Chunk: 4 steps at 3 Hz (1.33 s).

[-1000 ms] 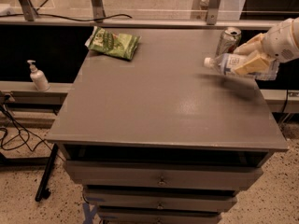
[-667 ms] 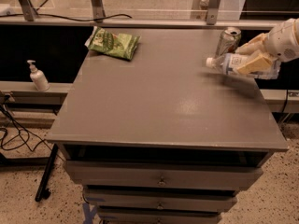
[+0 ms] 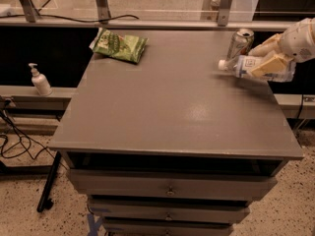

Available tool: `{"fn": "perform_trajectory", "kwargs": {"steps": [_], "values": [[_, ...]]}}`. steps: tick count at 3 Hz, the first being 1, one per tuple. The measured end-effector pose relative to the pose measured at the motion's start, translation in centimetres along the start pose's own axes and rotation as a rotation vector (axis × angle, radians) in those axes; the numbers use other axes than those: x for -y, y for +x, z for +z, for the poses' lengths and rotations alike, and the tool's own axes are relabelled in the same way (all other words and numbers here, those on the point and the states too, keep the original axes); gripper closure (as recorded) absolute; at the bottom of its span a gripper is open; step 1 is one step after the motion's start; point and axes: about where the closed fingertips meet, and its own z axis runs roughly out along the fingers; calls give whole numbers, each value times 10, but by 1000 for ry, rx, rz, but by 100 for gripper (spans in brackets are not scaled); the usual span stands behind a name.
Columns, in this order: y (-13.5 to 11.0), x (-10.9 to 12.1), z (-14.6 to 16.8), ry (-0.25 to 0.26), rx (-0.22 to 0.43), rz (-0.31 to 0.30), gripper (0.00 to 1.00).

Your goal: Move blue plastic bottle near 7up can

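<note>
The blue plastic bottle [image 3: 246,66] lies on its side, white cap pointing left, at the right side of the grey table [image 3: 177,112]. My gripper [image 3: 266,58] comes in from the right edge and is opening around the bottle, one cream finger over its body. The 7up can [image 3: 240,44] stands upright just behind the bottle's cap end, near the table's far right corner, very close to the bottle.
A green snack bag [image 3: 119,45] lies at the table's far left. A white pump dispenser [image 3: 40,80] stands on a ledge left of the table. Drawers sit below the tabletop. Cables lie on the floor at the left.
The gripper has begun to open; the bottle and gripper stay in the same place next to the can.
</note>
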Motion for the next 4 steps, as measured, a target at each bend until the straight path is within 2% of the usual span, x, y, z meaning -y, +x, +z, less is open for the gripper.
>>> {"fn": "perform_trajectory", "kwargs": {"steps": [2, 3, 4], "values": [[5, 7, 5, -10, 8, 9, 13], [8, 7, 12, -20, 12, 18, 0], [9, 4, 19, -31, 13, 29, 0]]}}
